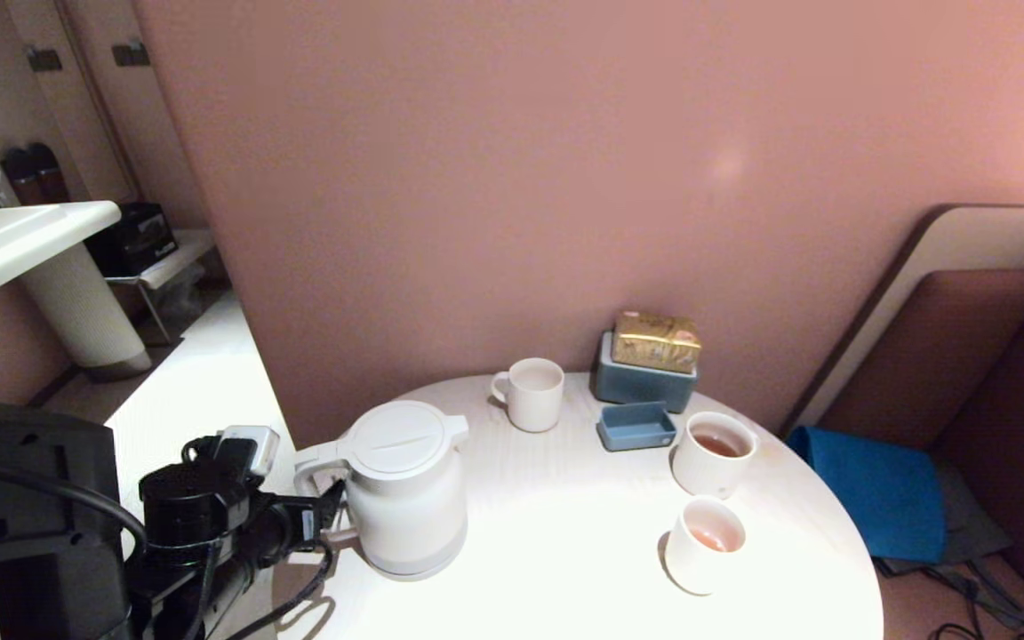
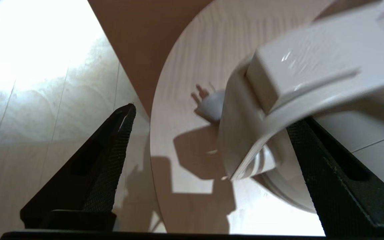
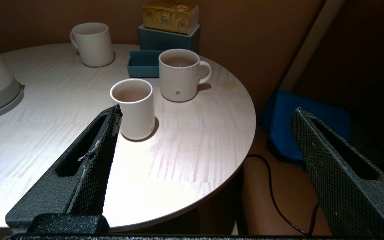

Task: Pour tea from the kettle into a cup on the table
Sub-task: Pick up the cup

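The kettle (image 1: 405, 484) is large and white, with a flat round lid, a loop handle (image 1: 316, 467) on its left side and a greyish band at the base. It stands upright on the near left part of the round white table (image 1: 565, 533), whose top shows a faint wood grain.

The cup (image 1: 703, 544), a small plain white handleless vessel, stands upright at the near right of the table, well apart from the kettle. It holds a shallow layer of tea (image 1: 709, 539), translucent and reddish-brown. Just beyond it stands a wider white mug (image 1: 712, 453), ribbed, with its handle to the right in the right wrist view; it too holds reddish-brown liquid. A third white mug (image 1: 532, 393) stands at the far side; its contents cannot be made out. A small blue tray (image 1: 636, 427) lies between the two mugs, and behind it a blue box (image 1: 641, 380) carries a golden packet (image 1: 656, 340).

The left gripper (image 1: 327, 516) reaches level from the near left table edge toward the kettle's handle. In the left wrist view its black fingers (image 2: 112, 146) are spread wide on either side of the handle, released from it. The right gripper (image 3: 205, 173) appears only in its own wrist view, beyond the table's near right edge, jaws wide apart and holding nothing.
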